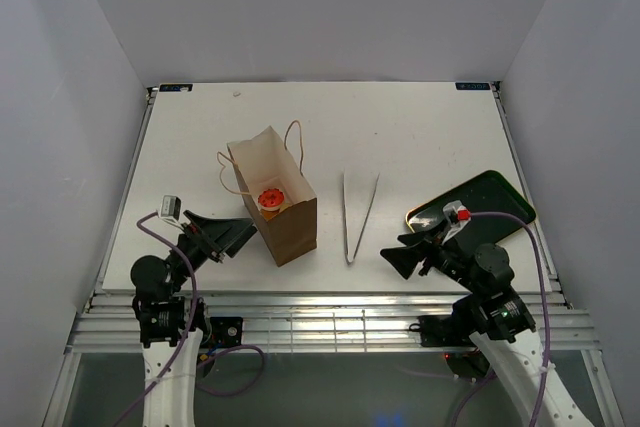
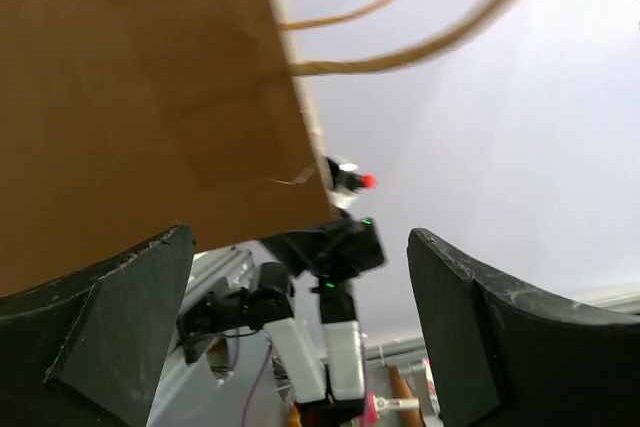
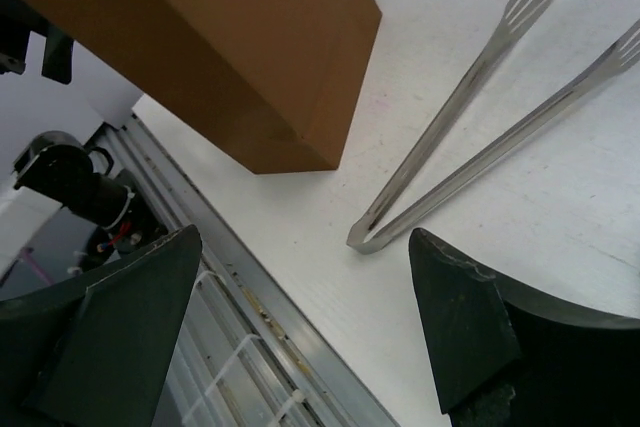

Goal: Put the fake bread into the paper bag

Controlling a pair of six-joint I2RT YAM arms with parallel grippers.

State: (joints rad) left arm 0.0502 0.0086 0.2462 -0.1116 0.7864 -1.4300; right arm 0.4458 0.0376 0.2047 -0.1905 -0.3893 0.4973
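Left hand (image 1: 235, 232) and right hand (image 1: 395, 259) are hanging wide open, gripping nothing, either side of the paper bag (image 1: 290, 227), which is standing upright, mouth open to receive bread; a red donut (image 1: 270, 198) is lying inside, tongs (image 1: 358, 217) lying nearby

No legible text, small dark labels (image 1: 175, 87) at far corners of table (image 1: 420, 137), too small to read

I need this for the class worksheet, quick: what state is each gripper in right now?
Left gripper: jaws open, holding nothing.
Right gripper: jaws open, holding nothing.
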